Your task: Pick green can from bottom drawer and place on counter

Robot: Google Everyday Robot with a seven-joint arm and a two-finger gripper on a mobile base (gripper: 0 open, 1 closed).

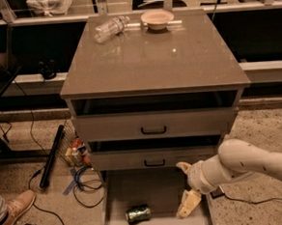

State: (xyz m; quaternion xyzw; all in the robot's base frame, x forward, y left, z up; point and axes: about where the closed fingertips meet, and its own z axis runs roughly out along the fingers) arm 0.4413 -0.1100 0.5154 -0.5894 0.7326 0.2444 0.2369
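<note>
The green can (138,214) lies on its side on the floor of the open bottom drawer (118,193), near the drawer's front left. My gripper (186,188) hangs over the right side of the drawer, to the right of the can and apart from it. Its two pale fingers (188,203) stand spread open with nothing between them. The white arm reaches in from the right. The counter (151,55) is the glossy grey-brown top of the cabinet above.
A clear plastic bottle (110,28) lies on its side and a bowl (157,19) stands at the back of the counter. Two closed drawers with black handles (154,130) are above the open one. Cables, a black bar (51,156) and a shoe (12,213) are on the floor left.
</note>
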